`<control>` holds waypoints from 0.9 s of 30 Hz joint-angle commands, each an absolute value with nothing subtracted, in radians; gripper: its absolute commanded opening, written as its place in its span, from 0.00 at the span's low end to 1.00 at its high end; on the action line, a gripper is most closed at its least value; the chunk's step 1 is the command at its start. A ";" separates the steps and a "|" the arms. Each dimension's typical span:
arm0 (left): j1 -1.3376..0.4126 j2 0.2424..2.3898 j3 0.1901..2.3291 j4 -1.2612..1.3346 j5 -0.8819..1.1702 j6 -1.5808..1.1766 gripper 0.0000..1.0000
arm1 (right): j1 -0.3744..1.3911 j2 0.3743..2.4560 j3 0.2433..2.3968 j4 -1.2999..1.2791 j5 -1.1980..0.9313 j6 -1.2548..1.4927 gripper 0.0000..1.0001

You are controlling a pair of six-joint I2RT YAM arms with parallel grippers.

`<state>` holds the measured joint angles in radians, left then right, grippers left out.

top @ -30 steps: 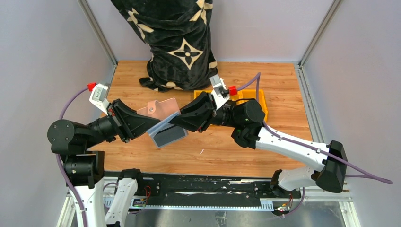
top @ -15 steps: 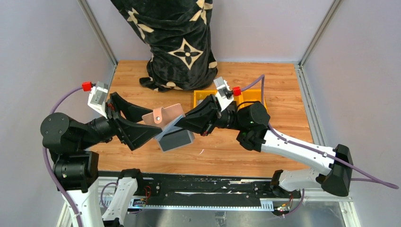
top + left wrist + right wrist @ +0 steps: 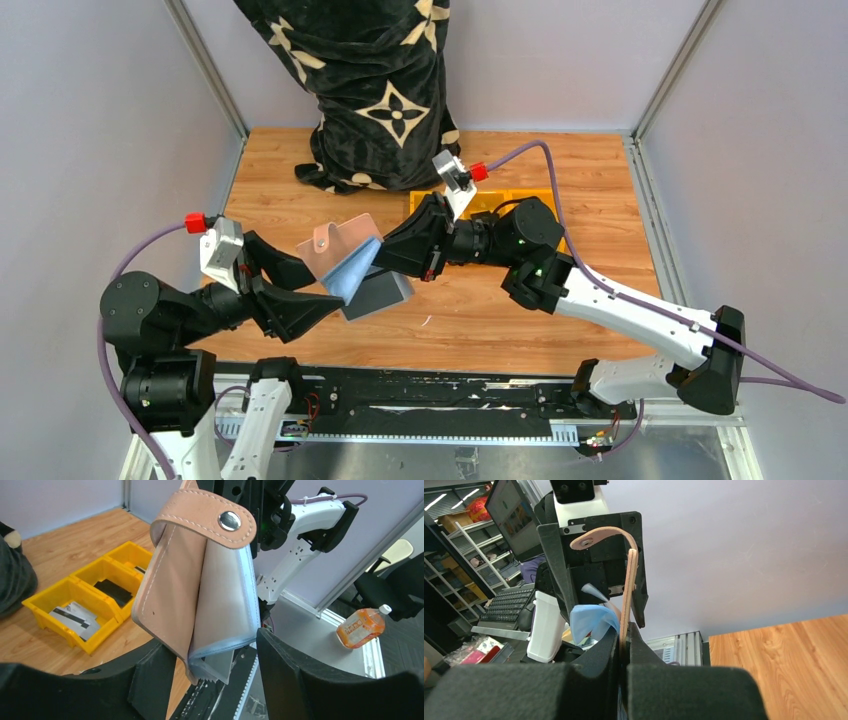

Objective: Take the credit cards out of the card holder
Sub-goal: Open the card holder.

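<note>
The hand-over is done. A second ago my left fingers (image 3: pixel 295 310) were pinching the card holder (image 3: pixel 338 243) while the right ones closed in. Now the left pair has let go and stays close to the holder. It stands open with nothing gripped. From the left wrist the holder (image 3: pixel 200 580) hangs just ahead of the gap between those fingers (image 3: pixel 300 680), and I cannot tell whether its bottom corner brushes one.

My right fingers (image 3: pixel 405 245) are now clamped together on the holder's edge. The right wrist view shows that plainly, with the tan leather (image 3: pixel 628 580) rising edge-on out of the closed pair (image 3: pixel 599 665).

The holder sits in the middle of the overhead frame, held above the worktop (image 3: pixel 480 310). Its stud flap is at the top and its inner leaves have fanned open downward. A pale blue leaf (image 3: pixel 355 272) shows there, but I cannot tell whether it is a card or a sleeve.

I judge that the right arm now serves as the clamp and the left is free to do the pulling. No card looks drawn out of the holder yet. The yellow bin (image 3: pixel 60 627) in the left wrist view, at the left, already holds some flat items.
</note>
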<state>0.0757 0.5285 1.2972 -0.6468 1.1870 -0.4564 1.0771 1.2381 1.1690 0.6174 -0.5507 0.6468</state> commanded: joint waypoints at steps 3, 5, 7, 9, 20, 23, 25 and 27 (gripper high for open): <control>0.075 0.523 1.310 -0.685 1.240 -0.399 0.61 | 1.070 1.220 1.215 0.544 -0.542 0.675 0.00; 0.075 0.511 1.309 -0.686 1.241 -0.388 0.59 | 1.071 1.221 1.219 0.542 -0.551 0.685 0.00; 0.075 0.497 1.306 -0.685 1.244 -0.372 0.55 | 1.071 1.232 1.236 0.524 -0.564 0.703 0.00; 0.075 0.489 1.305 -0.685 1.253 -0.368 0.48 | 1.068 1.237 1.258 0.476 -0.560 0.705 0.00; 0.075 0.448 1.280 -0.686 1.241 -0.359 0.66 | 1.054 1.254 1.310 0.397 -0.567 0.760 0.00; 0.075 0.448 1.281 -0.685 1.236 -0.356 0.66 | 1.054 1.254 1.304 0.404 -0.577 0.770 0.00; 0.075 0.446 1.285 -0.685 1.208 -0.348 0.59 | 1.054 1.252 1.297 0.418 -0.583 0.775 0.00; 0.075 0.446 1.291 -0.685 1.162 -0.329 0.50 | 1.054 1.254 1.297 0.427 -0.595 0.788 0.00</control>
